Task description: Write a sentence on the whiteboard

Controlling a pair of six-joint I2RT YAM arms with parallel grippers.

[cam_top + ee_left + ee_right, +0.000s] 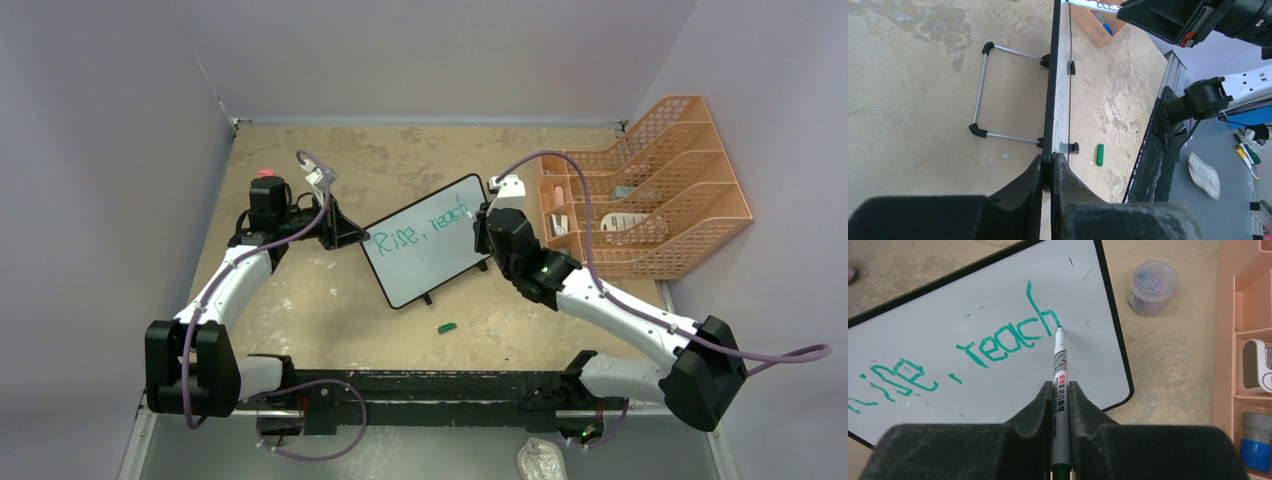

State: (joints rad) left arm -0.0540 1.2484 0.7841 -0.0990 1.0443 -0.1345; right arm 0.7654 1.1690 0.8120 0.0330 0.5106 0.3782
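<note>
The whiteboard (425, 240) stands tilted on the table on its wire stand (979, 95). It shows edge-on in the left wrist view (1052, 80). The sentence (998, 342) reads "Rise, reach" in green-teal marker (420, 225). My left gripper (350, 236) is shut on the board's left edge (1052, 160). My right gripper (482, 228) is shut on a grey marker (1060, 390). Its tip touches the board at the end of the "h" (1058, 329).
A green marker cap (446, 326) lies in front of the board (1100, 154). An orange tiered tray (650, 190) stands at the right with small items in it (1255, 365). A tub of paper clips (1152, 281) sits to the right of the board.
</note>
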